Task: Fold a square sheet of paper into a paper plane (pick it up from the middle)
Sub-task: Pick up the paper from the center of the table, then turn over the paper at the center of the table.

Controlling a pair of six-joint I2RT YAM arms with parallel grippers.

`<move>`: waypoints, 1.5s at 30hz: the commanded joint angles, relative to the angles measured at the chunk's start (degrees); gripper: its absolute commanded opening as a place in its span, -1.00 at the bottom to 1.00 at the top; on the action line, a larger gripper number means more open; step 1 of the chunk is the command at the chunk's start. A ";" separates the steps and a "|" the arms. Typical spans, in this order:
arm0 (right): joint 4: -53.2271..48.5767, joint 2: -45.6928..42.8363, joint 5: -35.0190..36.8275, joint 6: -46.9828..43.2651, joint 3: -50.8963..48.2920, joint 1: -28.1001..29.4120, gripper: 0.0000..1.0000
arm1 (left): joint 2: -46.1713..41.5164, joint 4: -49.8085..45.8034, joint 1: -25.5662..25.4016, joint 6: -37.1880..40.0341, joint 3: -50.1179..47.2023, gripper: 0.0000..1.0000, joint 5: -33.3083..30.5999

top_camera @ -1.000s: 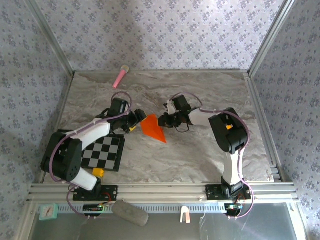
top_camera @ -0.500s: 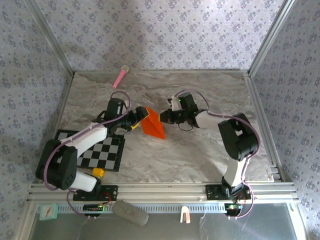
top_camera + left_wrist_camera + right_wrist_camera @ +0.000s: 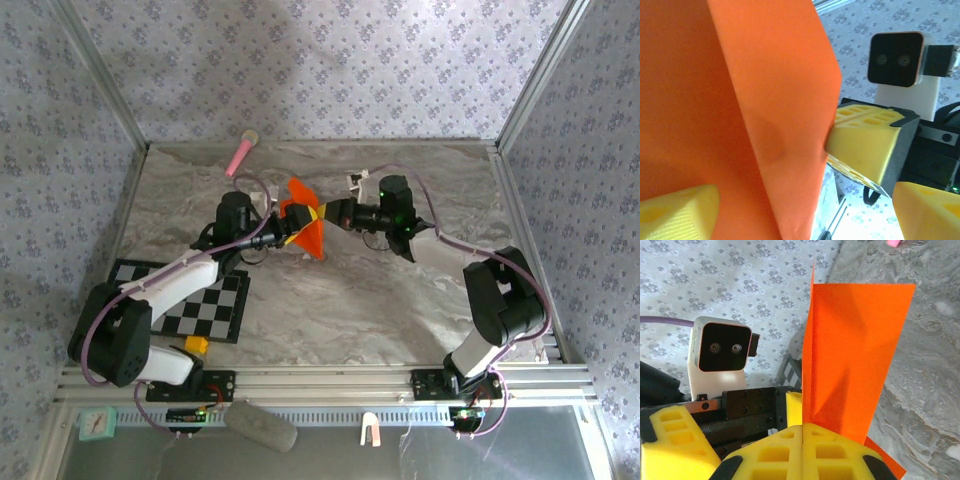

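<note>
The orange sheet of paper (image 3: 308, 238) is folded into a narrow pointed shape like a paper plane and hangs in the air above the table's middle. My right gripper (image 3: 322, 215) is shut on its folded edge, and in the right wrist view the paper (image 3: 855, 350) rises straight out of the closed right gripper (image 3: 802, 437). My left gripper (image 3: 285, 228) is open right beside it. In the left wrist view the paper (image 3: 740, 100) stands between the spread jaws of the left gripper (image 3: 805, 215), without being pinched. The right gripper's fingers (image 3: 865, 145) pinch its edge.
A black-and-white checkered mat (image 3: 200, 300) lies at the front left, with a small yellow block (image 3: 196, 345) by its near edge. A pink stick (image 3: 241, 153) lies at the back left by the wall. Metal rails (image 3: 530, 250) frame the marble table.
Both grippers moved toward the back of the table and the right arm stretched out. The paper rose off the table, held by the shut right gripper. The left gripper stayed open beside it.
</note>
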 commanded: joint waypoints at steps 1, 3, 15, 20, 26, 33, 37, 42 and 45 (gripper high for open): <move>6.55 -1.60 -2.83 6.04 -1.09 -0.71 -1.00 | -0.61 6.87 -0.14 -1.53 -0.10 0.74 2.73; 8.63 -1.56 -3.45 7.97 -1.30 -0.96 -1.00 | -0.31 8.32 -0.10 -2.28 0.04 0.71 3.51; 15.48 -0.83 -4.38 14.54 -2.25 -2.15 -0.98 | 1.05 16.71 -0.12 -6.74 0.06 0.26 6.39; 16.38 -0.72 -4.16 15.44 -2.72 -2.46 -0.96 | 0.54 16.18 -0.15 -6.58 -0.31 0.02 5.18; 16.93 -0.86 -4.45 15.83 -2.97 -2.49 -0.93 | 0.75 12.79 -0.16 -5.42 0.23 -0.26 3.70; 11.92 -2.31 -4.04 12.46 -3.42 -3.38 -0.51 | 0.24 7.52 0.04 -2.61 1.67 -0.68 2.13; -5.38 -7.47 0.95 0.47 -3.58 -5.42 -0.10 | -0.86 -5.81 -0.05 5.64 4.80 -0.74 -1.45; -31.97 -14.56 17.32 -18.36 -1.04 -6.33 0.11 | -0.61 -33.57 -2.58 22.13 14.08 -0.75 -17.26; -40.31 -17.22 25.46 -24.17 -0.35 -6.34 0.20 | 2.75 -45.29 -5.00 28.56 20.49 -0.75 -28.40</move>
